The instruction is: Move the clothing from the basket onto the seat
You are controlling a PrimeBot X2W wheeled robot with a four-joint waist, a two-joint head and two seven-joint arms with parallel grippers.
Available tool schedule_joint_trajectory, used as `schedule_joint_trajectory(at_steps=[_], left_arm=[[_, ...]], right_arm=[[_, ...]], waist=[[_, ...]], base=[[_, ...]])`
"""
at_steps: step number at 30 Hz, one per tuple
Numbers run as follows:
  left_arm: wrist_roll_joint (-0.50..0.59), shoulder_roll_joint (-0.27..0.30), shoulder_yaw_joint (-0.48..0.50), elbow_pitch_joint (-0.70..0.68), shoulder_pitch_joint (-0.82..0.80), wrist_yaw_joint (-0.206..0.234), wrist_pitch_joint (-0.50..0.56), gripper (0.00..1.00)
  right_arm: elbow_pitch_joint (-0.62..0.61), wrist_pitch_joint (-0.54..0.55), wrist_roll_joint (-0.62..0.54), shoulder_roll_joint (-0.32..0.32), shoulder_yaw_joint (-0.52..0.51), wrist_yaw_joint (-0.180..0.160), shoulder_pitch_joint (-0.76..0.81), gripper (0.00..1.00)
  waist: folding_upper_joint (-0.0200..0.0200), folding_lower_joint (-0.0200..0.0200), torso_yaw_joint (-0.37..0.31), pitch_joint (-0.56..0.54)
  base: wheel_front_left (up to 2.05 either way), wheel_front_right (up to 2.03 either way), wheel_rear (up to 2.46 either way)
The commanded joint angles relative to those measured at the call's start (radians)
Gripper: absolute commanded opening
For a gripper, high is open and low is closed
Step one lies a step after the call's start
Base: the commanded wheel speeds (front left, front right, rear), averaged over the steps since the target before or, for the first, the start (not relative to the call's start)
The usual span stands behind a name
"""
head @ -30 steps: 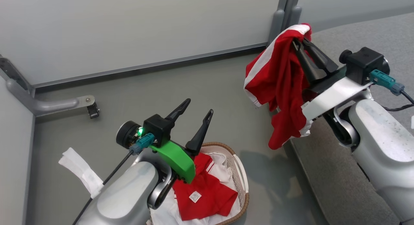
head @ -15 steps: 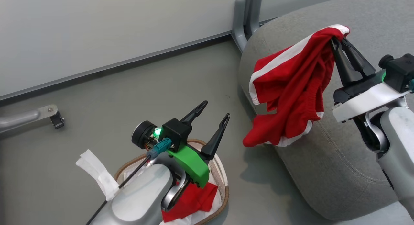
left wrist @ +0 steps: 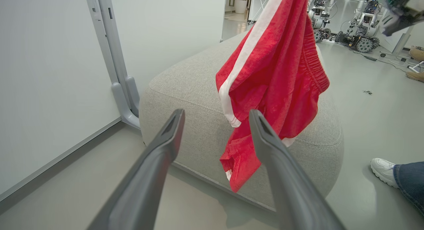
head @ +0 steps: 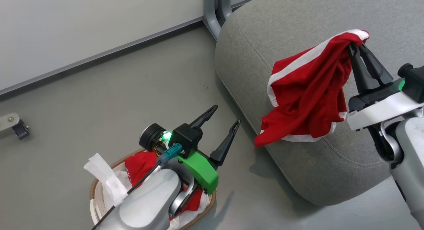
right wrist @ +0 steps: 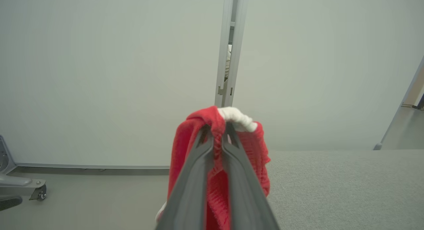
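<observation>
My right gripper (head: 356,46) is shut on red shorts with white trim (head: 308,87), which hang in the air over the front left corner of the grey seat (head: 288,21). The right wrist view shows those shorts (right wrist: 217,150) pinched between the closed fingers of that gripper (right wrist: 217,130). My left gripper (head: 225,115) stands open and empty above the floor, with the shorts (left wrist: 275,77) and the seat (left wrist: 195,101) ahead of it. The basket (head: 96,187) sits at the lower left, mostly hidden by my left arm, with red clothing (head: 140,163) and a white garment (head: 99,165) in it.
Pale partition walls with a grey post (head: 213,8) stand behind the seat. A castor foot (head: 15,125) sits at the far left of the floor. A person's white shoe and jeans leg (left wrist: 394,173) are beside the seat, with other robots (left wrist: 361,28) far behind.
The head camera has swung right, so the basket and floor slid left and more seat shows. The right gripper still holds the shorts, carried from the seat's edge to over it.
</observation>
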Motion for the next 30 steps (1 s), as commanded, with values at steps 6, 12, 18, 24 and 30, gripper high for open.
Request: schedule_joint_trajectory(at_steps=[6,12,18,24,30], left_arm=[[0.027,-0.004,-0.001,0.001,-0.011,-0.009,-0.001,1.0],[0.043,-0.002,-0.002,-0.007,-0.021,-0.008,0.0,1.0],[0.065,0.006,-0.001,-0.018,-0.039,0.005,0.0,1.0],[0.092,0.022,-0.005,-0.043,-0.076,0.016,0.004,1.0],[0.131,0.03,-0.021,-0.083,-0.123,0.024,0.007,1.0]], right_arm=[[0.034,-0.002,0.007,0.01,-0.005,-0.001,-0.007,0.0],[0.093,-0.002,0.077,0.01,0.042,-0.001,-0.084,0.0],[0.183,0.027,0.149,-0.054,0.123,-0.001,-0.279,0.0],[0.295,0.072,0.169,-0.143,0.069,-0.001,-0.56,0.0],[0.375,0.157,0.137,-0.283,0.002,-0.001,-0.79,0.0]], waist=[[-0.0001,0.0,0.005,0.03],[-0.0001,0.0,0.027,0.065],[-0.0001,0.0,0.054,0.134],[-0.0001,0.0,0.099,0.235],[-0.0001,0.0,0.184,0.343]], base=[[0.0,0.0,0.0],[0.0,0.0,0.0],[0.0,0.0,0.0],[0.0,0.0,0.0],[0.0,0.0,0.0]])
